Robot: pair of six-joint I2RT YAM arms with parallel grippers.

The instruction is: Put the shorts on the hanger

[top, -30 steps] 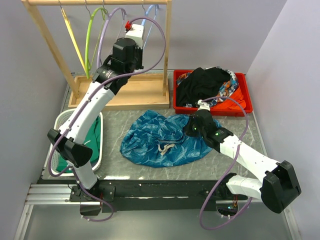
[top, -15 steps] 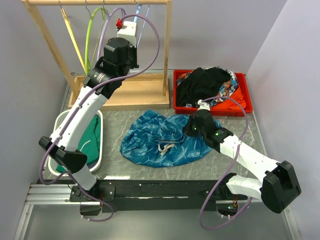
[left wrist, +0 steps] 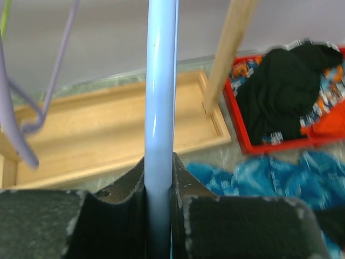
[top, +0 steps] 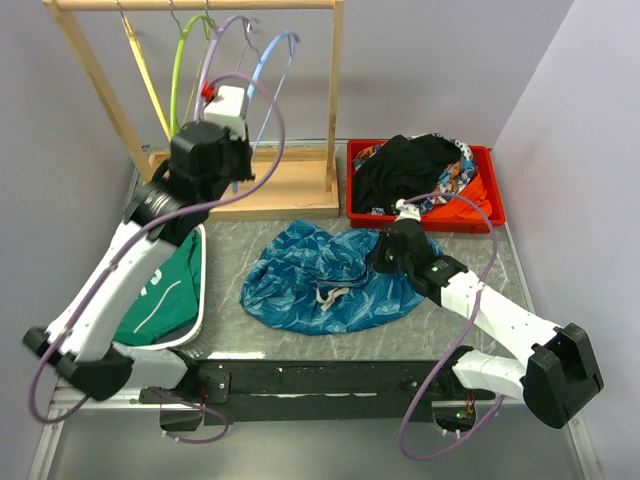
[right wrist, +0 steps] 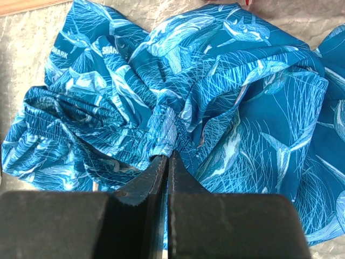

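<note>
Started at far left: found a white basket (top: 203, 300) holding a green shirt (top: 150, 290); saw white marks on the cloth but could not read them. Noted lime-green hanger (top: 174, 90) and lavender hanger (top: 206, 60) hanging on the wooden rack (top: 335, 100). Found left gripper (left wrist: 160, 178) raised in front of the rack, fingers pressed against both sides of the light-blue hanger (left wrist: 161, 81), pinching its bar. Judged from the top view that the hook sat below the rail, so probably lifted off; could not confirm. Read no brand or label on hanger or rack.

Moved to table centre: found the shorts (top: 320, 275) lying crumpled on the grey marbled table (top: 230, 335), white drawstring (top: 333, 293) on top, well apart from the hanger. Found right gripper (right wrist: 167, 162) low at the right edge of the heap, fingers pressed together on a bunched fold of the blue fabric. Read "SHARK" printed more than once among the shark pattern in the right wrist view. Noted red bin (top: 495, 215) at far right with black garment (top: 405, 170) on top of mixed-colour clothes; read nothing there.

Judged progress: hanger in hand and shorts gripped, nothing more. Judged remaining: lifting the shorts, bringing hanger and shorts together, draping the fabric over the bar, returning the hanger to the rack if wanted.
</note>
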